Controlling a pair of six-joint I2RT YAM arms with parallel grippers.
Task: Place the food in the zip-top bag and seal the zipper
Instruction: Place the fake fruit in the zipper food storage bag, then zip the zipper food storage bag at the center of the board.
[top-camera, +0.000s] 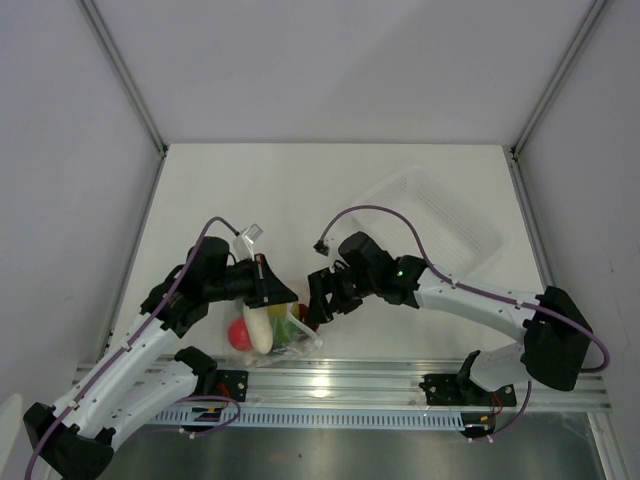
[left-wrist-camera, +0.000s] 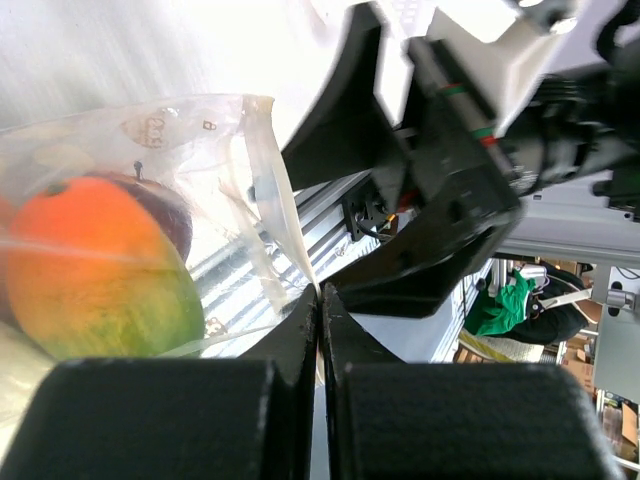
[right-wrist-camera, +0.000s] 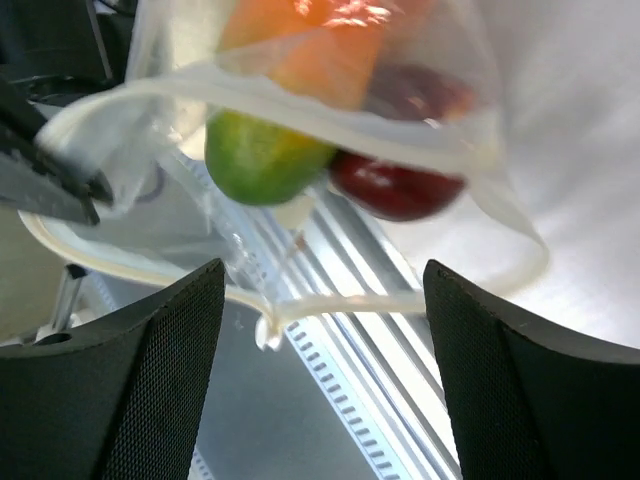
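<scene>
Top external: zip-top bag (top-camera: 283, 335) is sitting near-centre at the near edge of the tabletop (top-camera: 300, 200), just beside the rail (top-camera: 400, 380). Food is showing in it: white radish (top-camera: 257, 328) and, at its left, red apple (top-camera: 238, 335); whether the apple is inside is not clear from here. Can't tell whether the bag is resting or hanging.

Left pincer (left-wrist-camera: 318, 292) is clamping fully shut on the bag's mouth edge, so the left arm is the nearer one and already has it. Right pincer (right-wrist-camera: 322, 270) is standing wide open, gripping nothing, just right of the bag and pointing left at it.

Key relation: zipper (right-wrist-camera: 350, 300) is lying dead ahead of the right pincer, its long axis running across the gap from one finger to the other. It is gaping as an open loop, so not sealed. My read: the right pincer needs to close on that strip.

Right wrist is showing the open loop, with mango (right-wrist-camera: 265, 150) and dark red piece (right-wrist-camera: 400, 190) behind it. Left wrist is showing the pinch point, with the right pincer just beyond. Top external is hiding both, but is placing the clear tray (top-camera: 440, 225) well apart, far right.
</scene>
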